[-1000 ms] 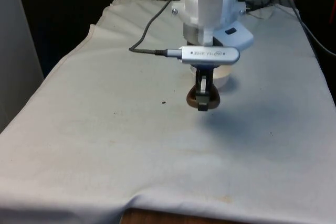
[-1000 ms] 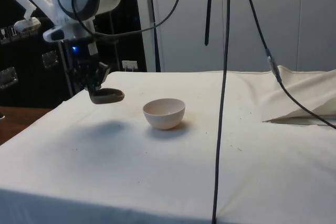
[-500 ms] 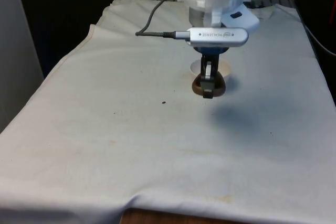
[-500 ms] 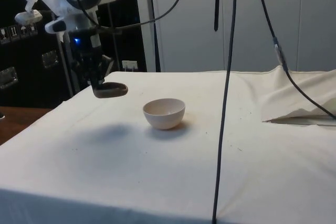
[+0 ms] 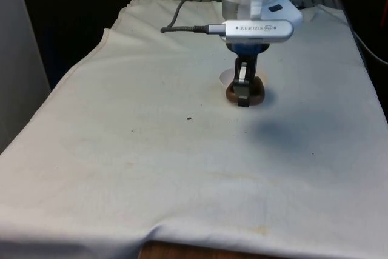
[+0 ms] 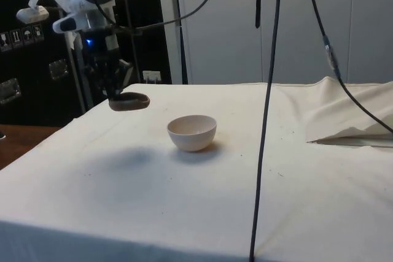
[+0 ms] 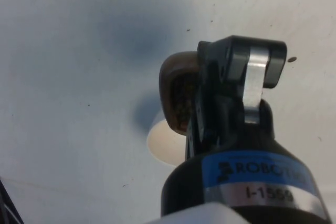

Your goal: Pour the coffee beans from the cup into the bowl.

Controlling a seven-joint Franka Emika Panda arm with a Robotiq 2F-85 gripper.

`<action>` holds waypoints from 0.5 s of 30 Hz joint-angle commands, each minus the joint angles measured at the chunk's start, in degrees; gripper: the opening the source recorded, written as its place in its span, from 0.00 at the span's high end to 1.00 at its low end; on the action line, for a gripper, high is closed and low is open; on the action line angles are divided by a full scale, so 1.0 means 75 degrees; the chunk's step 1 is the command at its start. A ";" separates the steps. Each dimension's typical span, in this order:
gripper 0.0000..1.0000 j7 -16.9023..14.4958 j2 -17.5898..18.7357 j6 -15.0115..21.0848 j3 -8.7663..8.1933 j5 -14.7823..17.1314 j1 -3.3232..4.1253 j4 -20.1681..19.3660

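- Front view: the jaws are clenched on the rim of a brown cup, which hangs in the air above the tabletop. The cup sits in front of the pale bowl, which the arm and cup hide except for a sliver of rim toward the front view's left. A soft shadow lies on the white cloth nearer the camera, toward the front view's right. A single dark speck, too small to identify, rests on the cloth well apart from the cup, toward the front view's left.
- Side view: the jaws grasp the brown cup by one edge; the cup is held roughly level, clear of the cloth, higher than the bowl and off to one side of it, not touching. The bowl stands upright on the tabletop; what is inside it cannot be told. Black cables hang down in the foreground.
- Wrist view: the jaws pinch the cup at its wall; dark, grainy coffee beans fill its inside. Beyond the cup, the pale bowl lies partly hidden by the jaws.
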 commanded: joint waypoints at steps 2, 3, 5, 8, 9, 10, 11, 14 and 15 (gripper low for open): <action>1.00 0.0122 -0.0168 0.0099 -0.0023 -0.0008 0.0015 -0.0191; 1.00 0.0061 -0.0076 0.0000 0.0000 0.0000 0.0000 -0.0084; 1.00 0.0176 -0.0237 0.0099 -0.0015 -0.0008 0.0015 -0.0267; 1.00 0.0267 -0.0374 0.0107 -0.0015 -0.0008 0.0015 -0.0428; 1.00 0.0290 -0.0405 0.0107 -0.0015 -0.0015 0.0015 -0.0466; 1.00 0.0306 -0.0435 0.0107 -0.0015 -0.0015 0.0015 -0.0504; 1.00 0.0321 -0.0474 0.0115 -0.0015 -0.0015 0.0015 -0.0542; 1.00 0.0359 -0.0535 0.0115 -0.0015 -0.0015 0.0015 -0.0626; 1.00 0.0374 -0.0565 0.0122 -0.0015 -0.0015 0.0015 -0.0665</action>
